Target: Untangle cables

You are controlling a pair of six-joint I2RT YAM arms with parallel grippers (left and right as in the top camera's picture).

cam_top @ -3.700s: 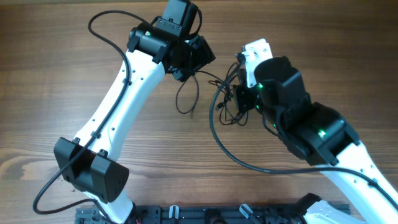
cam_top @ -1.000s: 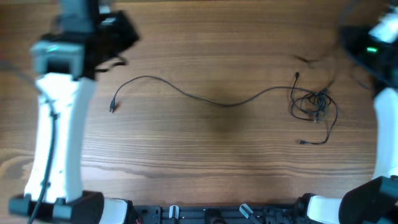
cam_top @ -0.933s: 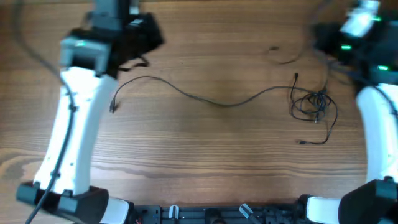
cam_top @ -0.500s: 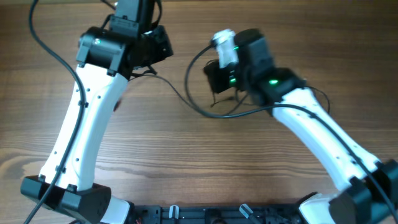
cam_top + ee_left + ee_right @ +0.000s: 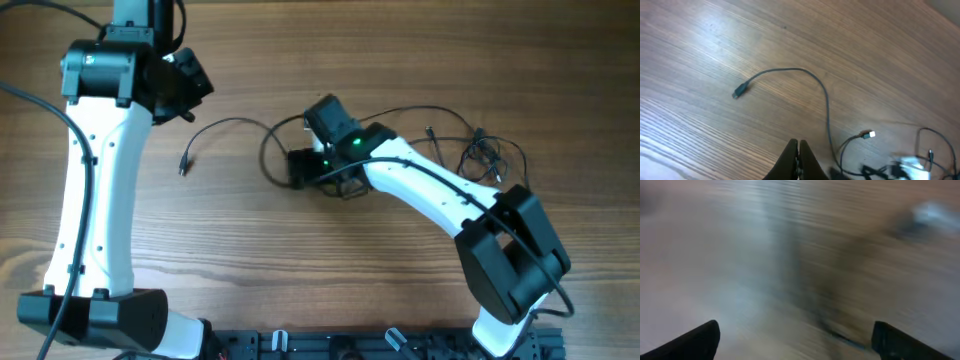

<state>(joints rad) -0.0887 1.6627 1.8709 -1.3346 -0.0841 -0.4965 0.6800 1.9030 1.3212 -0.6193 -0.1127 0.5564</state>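
One thin dark cable [image 5: 228,124] lies left of centre, its small plug [image 5: 182,166] near my left arm. It runs toward my right gripper [image 5: 299,167], which stands open low over the wood with nothing seen between its fingers. More cables sit in a loose tangle [image 5: 487,153] at the right. My left gripper [image 5: 190,86] hovers shut and empty above the plug end. In the left wrist view the cable [image 5: 816,83] arcs from its dark plug [image 5: 739,92], a pale silvery plug [image 5: 868,134] lies beyond, and the shut gripper [image 5: 798,150] holds nothing. The right wrist view is blurred; its gripper [image 5: 800,340] is wide apart.
Thick black robot cords run along both arms, one looping out to the left of the right gripper. The arm bases and a black rail [image 5: 330,345] line the front edge. Bare wooden table [image 5: 300,260] lies between the arms.
My right gripper has opened and its arm has swung down and left toward the cable. My left arm has shifted left, and its gripper has closed.
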